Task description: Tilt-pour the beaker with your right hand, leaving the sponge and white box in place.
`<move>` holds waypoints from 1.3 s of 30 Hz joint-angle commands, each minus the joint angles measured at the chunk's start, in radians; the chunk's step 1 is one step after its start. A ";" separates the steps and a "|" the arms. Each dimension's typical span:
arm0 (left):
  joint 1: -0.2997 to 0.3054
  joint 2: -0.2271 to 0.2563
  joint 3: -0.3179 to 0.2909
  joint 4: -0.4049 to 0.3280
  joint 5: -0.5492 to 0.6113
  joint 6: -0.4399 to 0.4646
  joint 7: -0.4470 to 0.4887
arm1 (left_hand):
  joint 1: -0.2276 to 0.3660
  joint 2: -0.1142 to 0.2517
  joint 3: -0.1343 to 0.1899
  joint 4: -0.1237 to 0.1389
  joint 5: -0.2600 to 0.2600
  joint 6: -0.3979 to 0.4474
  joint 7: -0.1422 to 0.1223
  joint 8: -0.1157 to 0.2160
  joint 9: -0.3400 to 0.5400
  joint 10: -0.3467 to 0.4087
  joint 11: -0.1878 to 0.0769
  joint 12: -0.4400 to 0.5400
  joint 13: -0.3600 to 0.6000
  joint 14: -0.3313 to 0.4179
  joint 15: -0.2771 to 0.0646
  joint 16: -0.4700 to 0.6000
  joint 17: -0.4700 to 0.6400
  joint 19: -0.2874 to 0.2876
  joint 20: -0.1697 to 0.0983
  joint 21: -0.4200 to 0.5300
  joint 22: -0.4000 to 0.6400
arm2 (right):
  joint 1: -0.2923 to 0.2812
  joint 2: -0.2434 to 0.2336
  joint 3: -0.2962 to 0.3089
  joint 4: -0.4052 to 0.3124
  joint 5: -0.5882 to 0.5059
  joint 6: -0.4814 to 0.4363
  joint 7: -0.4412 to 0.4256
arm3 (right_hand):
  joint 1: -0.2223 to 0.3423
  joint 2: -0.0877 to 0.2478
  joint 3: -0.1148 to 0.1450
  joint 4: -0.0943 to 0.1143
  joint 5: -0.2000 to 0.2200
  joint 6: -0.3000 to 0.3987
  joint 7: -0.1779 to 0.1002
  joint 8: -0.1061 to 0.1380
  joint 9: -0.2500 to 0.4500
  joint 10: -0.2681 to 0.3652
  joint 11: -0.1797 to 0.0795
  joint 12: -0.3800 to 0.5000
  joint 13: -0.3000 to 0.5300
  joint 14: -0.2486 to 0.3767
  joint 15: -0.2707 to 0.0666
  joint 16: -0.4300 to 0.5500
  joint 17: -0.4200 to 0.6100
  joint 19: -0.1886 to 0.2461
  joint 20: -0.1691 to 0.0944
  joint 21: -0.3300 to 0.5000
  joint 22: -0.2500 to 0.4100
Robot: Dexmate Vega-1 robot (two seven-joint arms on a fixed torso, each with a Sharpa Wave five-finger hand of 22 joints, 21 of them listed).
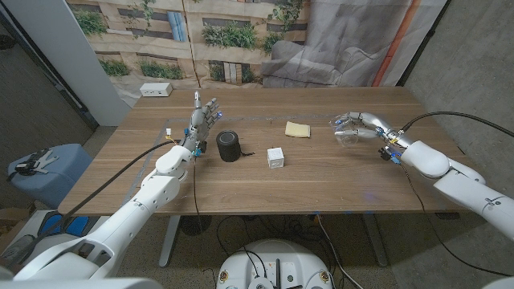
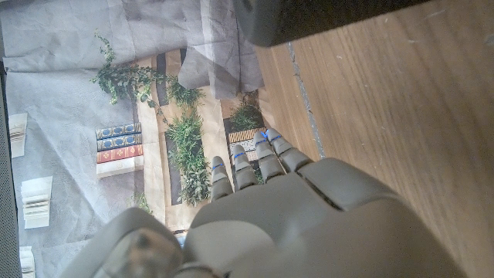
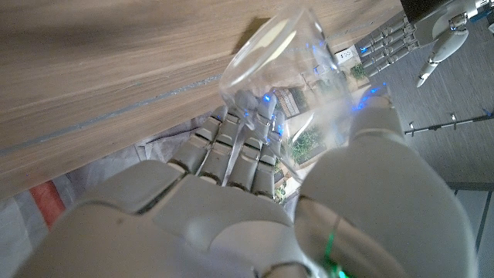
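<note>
head view: right hand (image 1: 363,126) grips clear beaker (image 1: 347,131), tilted, hard to see, at table's (image 1: 321,172) right; sponge (image 1: 298,130) & white box (image 1: 275,157) mid-table. left hand (image 1: 202,120) empty, fingers apart. right wrist view: fingers (image 3: 231,143) wrap beaker (image 3: 285,73)

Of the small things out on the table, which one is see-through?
The clear beaker, held tilted in the right hand. The sponge is yellow, the box white, the cylinder black.

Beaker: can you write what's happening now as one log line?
right hand: holds tilted beaker | left hand: open | sponge, white box: on table
</note>
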 commanded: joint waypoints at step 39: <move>0.001 0.001 0.000 -0.001 0.000 0.000 0.000 | 0.001 0.025 -0.009 0.000 0.004 0.000 -0.010 0.004 0.004 0.009 0.000 0.006 0.003 0.005 0.000 0.004 0.005 0.006 -0.010 0.007 0.003 | -0.020 0.205 -0.042 0.170 -0.107 0.137 -0.247 | 0.176 0.126 0.030 -0.003 -0.002 0.058 -0.165 -0.022 -0.009 0.000 -0.097 -0.117 -0.030 -0.131 -0.151 -0.013 0.009 -0.031 -0.018 0.000 0.004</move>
